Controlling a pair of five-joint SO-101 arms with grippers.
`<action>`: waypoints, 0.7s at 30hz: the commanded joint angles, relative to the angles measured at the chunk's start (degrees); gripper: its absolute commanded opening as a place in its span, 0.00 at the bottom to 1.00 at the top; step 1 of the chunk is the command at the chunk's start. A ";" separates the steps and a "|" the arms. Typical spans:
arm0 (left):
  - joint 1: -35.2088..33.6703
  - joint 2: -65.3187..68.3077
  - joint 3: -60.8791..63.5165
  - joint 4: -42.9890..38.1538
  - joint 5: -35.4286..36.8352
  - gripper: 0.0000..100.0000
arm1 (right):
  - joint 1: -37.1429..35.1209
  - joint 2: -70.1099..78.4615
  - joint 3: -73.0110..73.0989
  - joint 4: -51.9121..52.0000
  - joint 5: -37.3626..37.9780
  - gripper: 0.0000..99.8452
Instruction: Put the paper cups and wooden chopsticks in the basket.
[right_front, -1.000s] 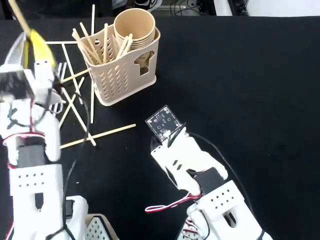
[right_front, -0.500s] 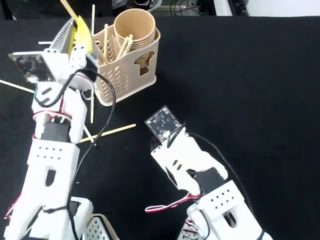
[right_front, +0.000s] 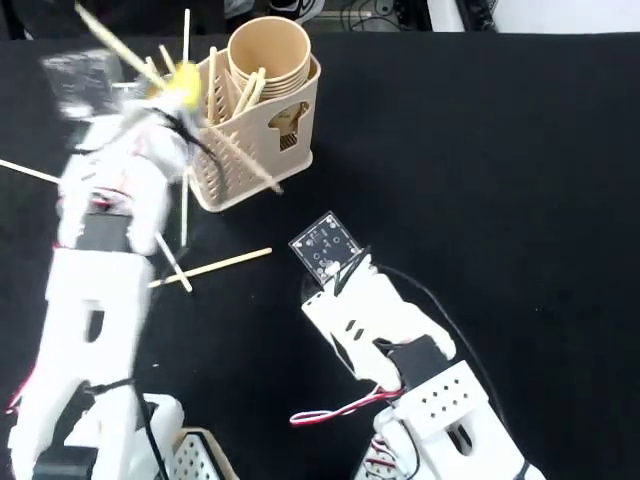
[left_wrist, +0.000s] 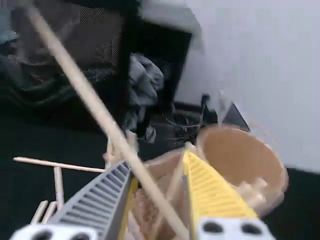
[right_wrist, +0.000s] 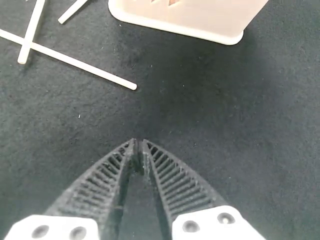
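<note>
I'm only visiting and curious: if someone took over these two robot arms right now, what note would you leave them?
Left hand: opening around one wooden chopstick, slanted above the cream slotted plastic basket.
Right hand: shut, empty, low over the black table near the basket.
Done: the stack of brown paper cups and several chopsticks stand in the basket.
Left to do: drop the slanted chopstick in, then collect the loose chopsticks lying on the table beside the basket.
</note>
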 joint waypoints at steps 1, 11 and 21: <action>-2.59 -1.14 -5.05 2.64 2.29 0.15 | -0.44 -0.22 -1.01 -0.26 0.44 0.02; -6.20 -1.23 -7.60 12.22 2.37 0.16 | -0.44 -0.22 -1.01 -0.18 0.53 0.02; -36.18 12.31 -21.49 35.96 2.37 0.16 | -5.19 0.22 -9.63 11.08 8.70 0.02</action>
